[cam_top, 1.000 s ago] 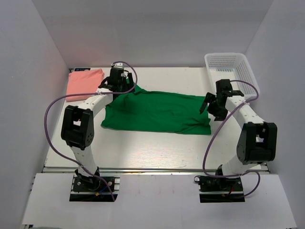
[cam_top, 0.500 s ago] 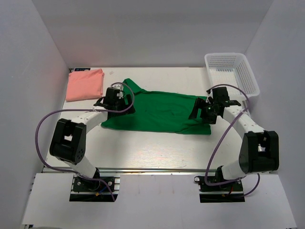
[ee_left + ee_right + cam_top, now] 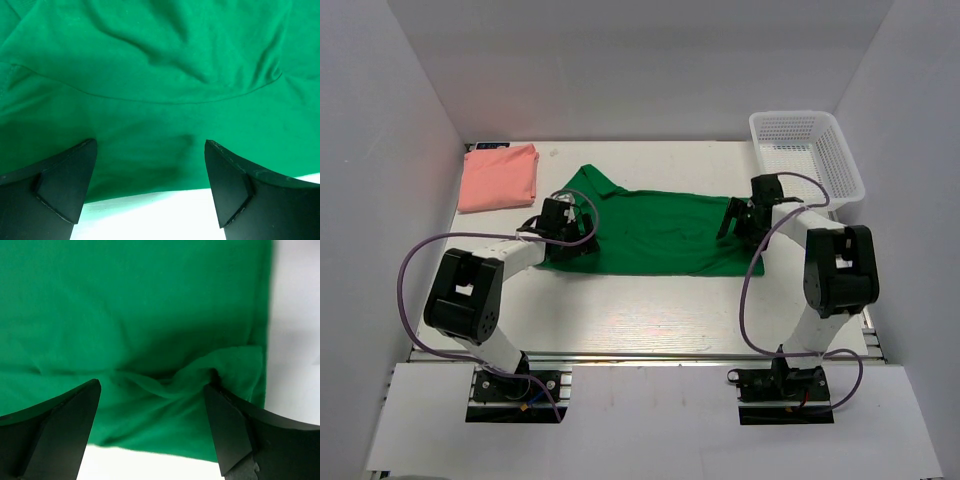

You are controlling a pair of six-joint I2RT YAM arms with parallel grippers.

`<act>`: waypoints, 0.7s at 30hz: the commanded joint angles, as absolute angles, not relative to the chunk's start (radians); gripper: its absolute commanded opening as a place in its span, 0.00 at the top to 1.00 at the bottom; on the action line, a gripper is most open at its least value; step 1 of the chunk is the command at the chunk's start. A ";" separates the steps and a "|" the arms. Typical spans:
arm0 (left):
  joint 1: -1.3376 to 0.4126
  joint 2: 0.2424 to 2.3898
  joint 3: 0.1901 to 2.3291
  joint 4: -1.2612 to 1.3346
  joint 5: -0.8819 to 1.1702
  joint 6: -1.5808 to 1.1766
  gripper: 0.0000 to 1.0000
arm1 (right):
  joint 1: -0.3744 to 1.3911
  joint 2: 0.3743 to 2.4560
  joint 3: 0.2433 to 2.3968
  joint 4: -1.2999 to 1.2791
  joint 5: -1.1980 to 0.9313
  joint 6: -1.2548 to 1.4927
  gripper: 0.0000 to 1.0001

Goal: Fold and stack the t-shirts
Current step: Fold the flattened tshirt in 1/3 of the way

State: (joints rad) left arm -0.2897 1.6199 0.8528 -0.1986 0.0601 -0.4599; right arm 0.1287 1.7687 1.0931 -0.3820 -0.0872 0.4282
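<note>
The green t-shirt (image 3: 655, 232) lies spread across the middle of the table, one sleeve at its back left. The salmon pink shirt (image 3: 499, 177) lies folded at the back left corner. My left gripper (image 3: 563, 238) is open, low over the green shirt's left front edge; in the left wrist view (image 3: 150, 150) cloth fills the gap between the jaws, with bare table just below. My right gripper (image 3: 740, 222) is open, low over the shirt's right edge; in the right wrist view (image 3: 152, 390) a raised fold of green cloth (image 3: 200, 377) lies between the jaws, touching the right finger.
A white plastic mesh basket (image 3: 807, 150) stands at the back right corner, just behind the right arm. White walls enclose the table on the left, back and right. Purple cables loop from both arms over the table's front part.
Both grippers have come down and inward onto the green shirt: the left from the sleeve at the back to the left front edge, the right from beside the basket to the right edge.
</note>
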 commanded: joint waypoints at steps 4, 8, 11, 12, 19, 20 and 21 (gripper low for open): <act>-0.287 1.594 0.830 -0.273 -0.057 -0.477 0.01 | 0.121 1.801 1.192 -0.391 0.127 0.495 0.11; -0.287 1.553 0.821 -0.282 -0.057 -0.477 0.01 | 0.121 1.714 1.138 -0.388 0.114 0.482 0.11; -0.287 1.516 0.821 -0.282 -0.039 -0.477 0.01 | 0.135 1.646 1.117 -0.396 0.062 0.440 0.11; -0.287 1.503 0.831 -0.272 -0.038 -0.477 0.01 | 0.135 1.634 1.108 -0.382 0.029 0.431 0.11; -0.287 1.427 0.841 -0.226 -0.015 -0.477 0.01 | 0.163 1.520 0.990 -0.305 -0.273 0.365 0.11; -0.287 1.427 0.841 -0.225 -0.015 -0.468 0.01 | 0.163 1.529 0.967 -0.286 -0.305 0.365 0.11; -0.287 1.427 0.841 -0.225 -0.015 -0.468 0.01 | 0.164 1.534 0.951 -0.284 -0.323 0.373 0.11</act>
State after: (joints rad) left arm -0.2905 1.4628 0.8303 -0.2455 -0.0189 -0.4717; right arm 0.1600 1.5299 1.0016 -0.3313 -0.1783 0.3965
